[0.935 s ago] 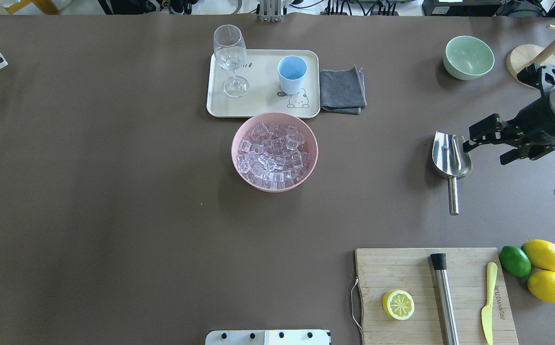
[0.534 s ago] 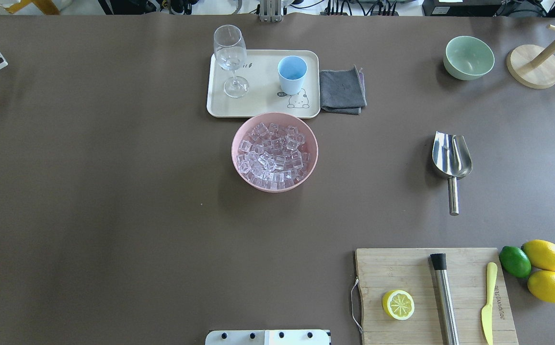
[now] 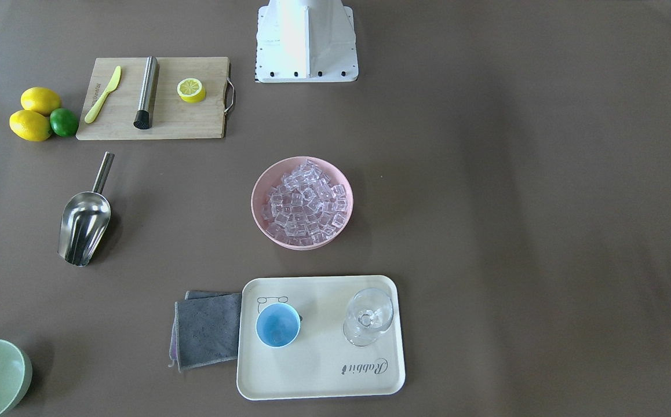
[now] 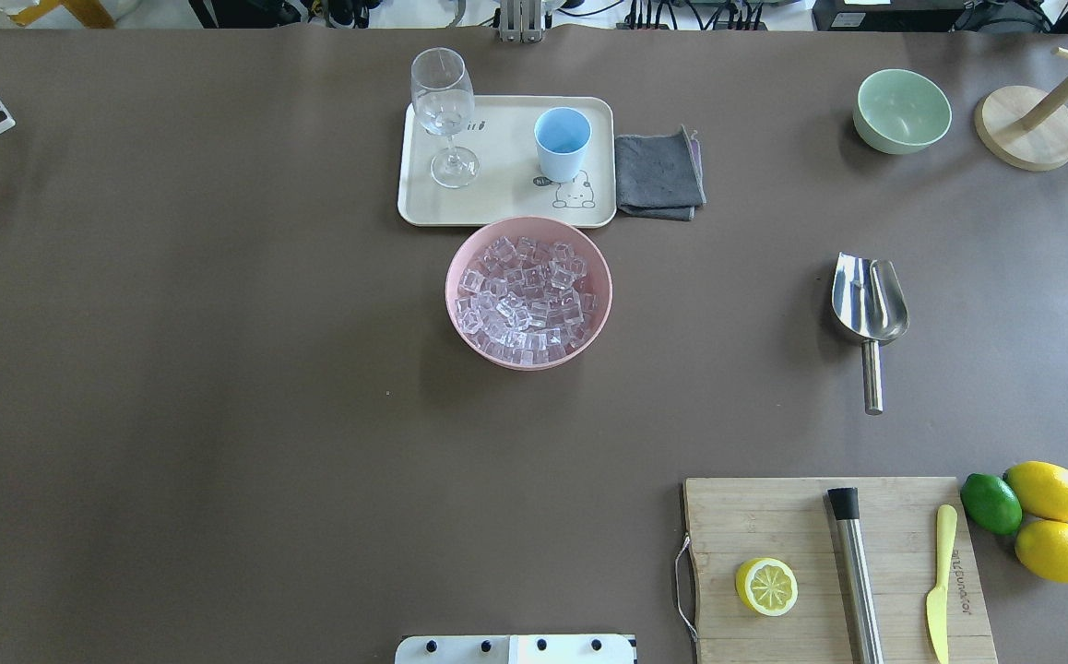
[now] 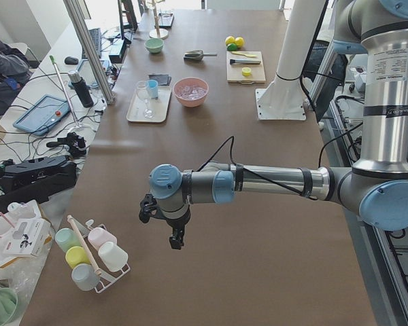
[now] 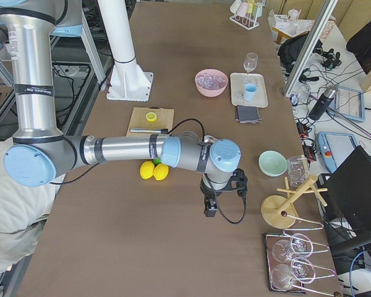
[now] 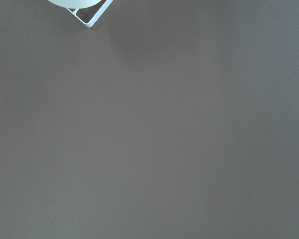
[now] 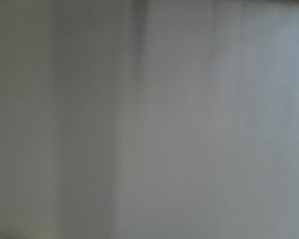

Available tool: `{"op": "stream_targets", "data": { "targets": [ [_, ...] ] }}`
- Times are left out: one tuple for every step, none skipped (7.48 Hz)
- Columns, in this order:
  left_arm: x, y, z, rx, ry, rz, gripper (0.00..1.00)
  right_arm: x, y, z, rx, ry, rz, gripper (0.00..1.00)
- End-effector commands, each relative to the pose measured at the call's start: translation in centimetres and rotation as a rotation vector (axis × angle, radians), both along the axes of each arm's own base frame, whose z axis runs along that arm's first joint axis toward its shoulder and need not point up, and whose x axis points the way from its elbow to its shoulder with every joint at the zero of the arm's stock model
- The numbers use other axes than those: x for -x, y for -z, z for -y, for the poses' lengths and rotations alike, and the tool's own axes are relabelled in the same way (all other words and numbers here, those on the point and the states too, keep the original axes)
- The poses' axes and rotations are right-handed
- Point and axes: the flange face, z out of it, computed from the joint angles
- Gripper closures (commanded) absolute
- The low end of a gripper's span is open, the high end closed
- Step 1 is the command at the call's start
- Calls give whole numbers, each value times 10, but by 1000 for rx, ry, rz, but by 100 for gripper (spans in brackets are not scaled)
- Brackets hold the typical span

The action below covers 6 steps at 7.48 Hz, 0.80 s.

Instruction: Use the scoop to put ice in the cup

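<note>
The ice [image 4: 523, 300] is heaped in a pink bowl [image 4: 454, 277] at the table's middle. The light-blue cup [image 4: 562, 140] stands upright and empty on a cream tray [image 4: 506, 207] just beyond the bowl. The steel scoop [image 4: 868, 304] lies on the table to the right, handle toward me. It also shows in the front-facing view [image 3: 83, 223]. My left gripper [image 5: 175, 238] hangs over bare table far to the left, seen only in the exterior left view. My right gripper [image 6: 210, 207] hangs over the table's far right end, seen clearly only in the exterior right view. Both are open.
A stemmed glass [image 4: 443, 101] stands on the tray and a grey cloth [image 4: 658, 173] lies beside it. A pale green bowl [image 4: 901, 111] and a wooden stand [image 4: 1025, 129] are at the back right. A cutting board [image 4: 774, 516] carries a steel rod [image 4: 855, 572], half lemon and knife.
My right gripper was beside the scoop in the overhead view 0.9 s ago and has withdrawn to the right, out of that view. The scoop has not moved.
</note>
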Motion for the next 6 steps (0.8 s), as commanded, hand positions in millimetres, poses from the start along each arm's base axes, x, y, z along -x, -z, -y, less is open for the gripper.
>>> {"op": "stream_targets", "data": {
  "targets": [
    [-4,1,2,16,14,2,1,-8,-30,-10,2,3,-48,0],
    [-4,2,3,13,14,2,1,-7,-31,-9,-15,4,-48,0],
    [-5,0,2,18,13,3,1,-7,-29,-9,-20,4,-50,0],
    [-5,0,2,18,13,3,1,-8,-25,-9,-29,2,-50,0],
    [-5,0,2,17,11,2,1,-8,-25,-9,-29,3,-53,0],
    [-5,-1,2,17,10,2,1,-8,-28,-10,-23,3,-53,0]
  ]
}}
